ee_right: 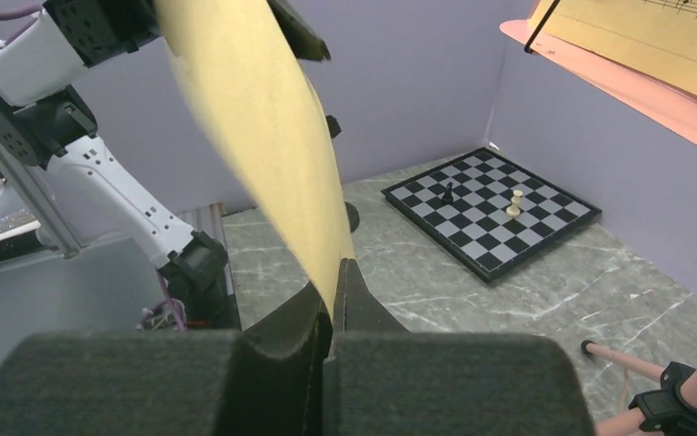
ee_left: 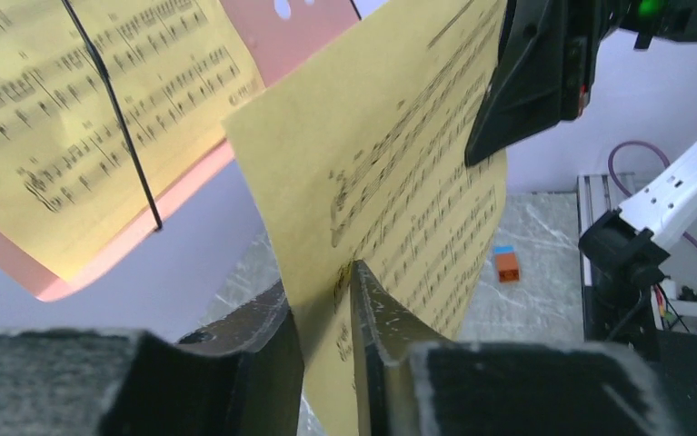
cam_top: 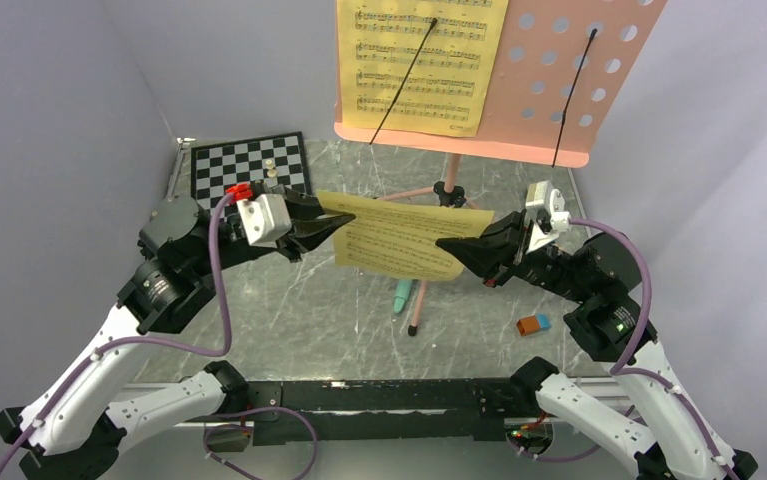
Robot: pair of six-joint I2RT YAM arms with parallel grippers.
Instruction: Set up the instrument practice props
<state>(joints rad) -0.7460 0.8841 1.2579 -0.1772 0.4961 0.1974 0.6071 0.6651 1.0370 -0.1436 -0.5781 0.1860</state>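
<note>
Overhead, the pink music stand (cam_top: pixel 519 140) rises at the far side of the table. One mounted page (cam_top: pixel 419 60) sits on the left half of its desk behind a black wire retainer, and the right half is bare. A loose page (cam_top: pixel 399 240) hangs in mid-air in front of the stand's pole, with the left gripper (cam_top: pixel 327 222) at its left edge and the right gripper (cam_top: pixel 451 245) at its right edge. Beneath it the mint-green tube (cam_top: pixel 402 297) lies flat on the table beside a pink stand leg. A chessboard (cam_top: pixel 244 170) lies far left, and toy blocks (cam_top: pixel 533 324) lie near right.

From the left wrist, the loose page runs between the fingers (ee_left: pixel 376 327), which stand a little apart. Whether they pinch it or merely flank it cannot be told from this angle.

From the right wrist, the jaws are clenched on the loose page's edge, the paper curling up and away to the left.

Judged on this, the job looks roughly half done: the stand is up and one page is placed. What remains is to seat the loose page on the bare right half under its retainer, then set up the tube, which nothing holds.
</note>
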